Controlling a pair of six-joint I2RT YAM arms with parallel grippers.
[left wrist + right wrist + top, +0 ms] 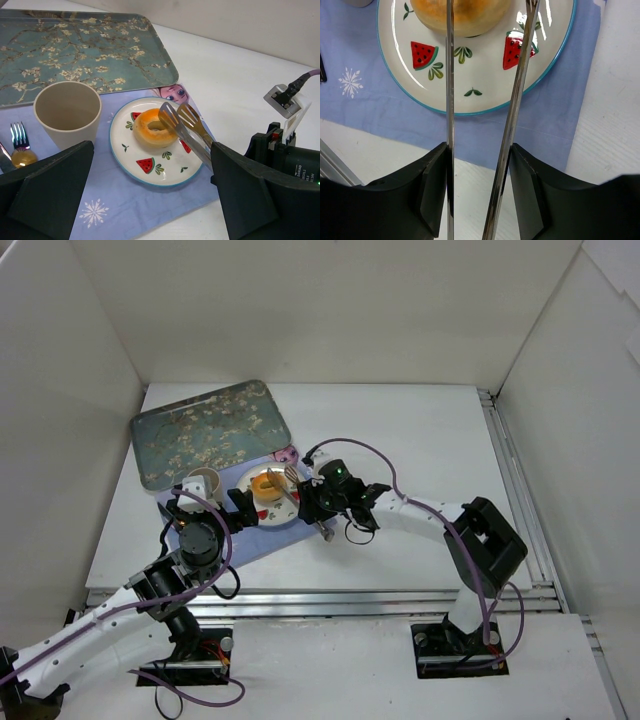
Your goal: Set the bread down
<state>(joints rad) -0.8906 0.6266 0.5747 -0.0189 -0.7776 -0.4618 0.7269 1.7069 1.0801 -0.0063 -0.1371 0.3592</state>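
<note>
The small orange-yellow ring-shaped bread is lying on the round white watermelon-patterned plate, off its centre. The right gripper is hovering just off the plate's rim, its jaws pressing on the handles of a pair of slim metal tongs. The tongs' arms are spreading apart and reaching over the plate, one over the bread and the other beside it; whether they are touching it cannot be told. The left gripper is facing the plate, its jaws standing wide apart and gripping nothing. A pale blue snowflake placemat is lying under the plate on the white worktop. A beige cup is standing just beside the plate, with a blossom-printed teal tray beyond it.
</note>
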